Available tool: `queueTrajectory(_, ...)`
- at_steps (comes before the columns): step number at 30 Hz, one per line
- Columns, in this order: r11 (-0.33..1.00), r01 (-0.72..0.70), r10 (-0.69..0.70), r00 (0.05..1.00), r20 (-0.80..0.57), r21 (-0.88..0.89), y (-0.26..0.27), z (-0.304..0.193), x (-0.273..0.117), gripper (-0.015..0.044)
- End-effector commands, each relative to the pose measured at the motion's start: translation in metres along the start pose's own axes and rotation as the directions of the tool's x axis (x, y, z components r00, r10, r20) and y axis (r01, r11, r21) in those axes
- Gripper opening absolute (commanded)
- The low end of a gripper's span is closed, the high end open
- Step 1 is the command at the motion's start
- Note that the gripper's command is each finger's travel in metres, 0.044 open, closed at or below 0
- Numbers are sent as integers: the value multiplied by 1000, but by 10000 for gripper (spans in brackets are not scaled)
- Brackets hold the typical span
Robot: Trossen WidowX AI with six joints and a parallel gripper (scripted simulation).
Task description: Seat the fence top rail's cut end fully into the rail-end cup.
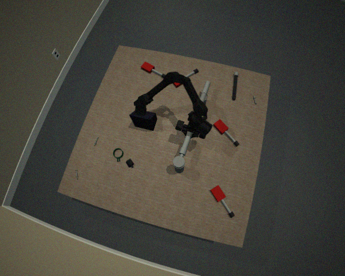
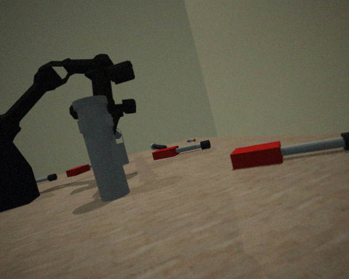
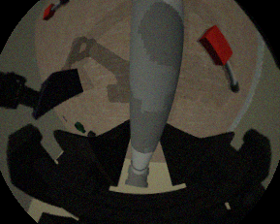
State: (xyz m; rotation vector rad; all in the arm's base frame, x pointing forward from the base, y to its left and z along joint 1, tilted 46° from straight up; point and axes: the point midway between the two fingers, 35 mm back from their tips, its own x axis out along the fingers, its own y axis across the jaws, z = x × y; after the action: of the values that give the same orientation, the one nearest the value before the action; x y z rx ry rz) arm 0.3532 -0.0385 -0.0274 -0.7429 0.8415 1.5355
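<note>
I have the pincer point(image 1: 191, 131) point(image 3: 143, 122) clamped on the rail point(image 1: 185, 144) point(image 3: 155, 72) | cup point(image 1: 182, 154) point(image 3: 137, 177) lies down-left, along its axis, lower centre

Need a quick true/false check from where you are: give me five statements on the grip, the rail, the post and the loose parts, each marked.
1. The gripper is shut on the rail. True.
2. The big post lies on its side. False: it stands on its end.
3. The green ring is around the big post. False: it lies apart from it, on the table top.
4. The rail reaches toward the big post's upper part. True.
5. The wrist view shows two blue blocks with handles. False: the two blocks with handles there are red.
</note>
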Motion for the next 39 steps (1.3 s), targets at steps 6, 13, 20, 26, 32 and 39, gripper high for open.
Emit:
queueTrajectory(6,1000,1,-1,1000,-1,0,0,2,-4,289)
queueTrajectory(13,1000,0,0,1000,0,0,2,26,-38,440)
queueTrajectory(20,1000,3,-3,1000,-3,-5,2,29,-46,440)
queueTrajectory(26,1000,3,-3,1000,-3,-5,6,30,-87,440)
queueTrajectory(32,1000,2,-2,1000,-3,-5,7,30,-93,440)
queueTrajectory(39,1000,2,-2,1000,-3,-5,7,30,-93,440)
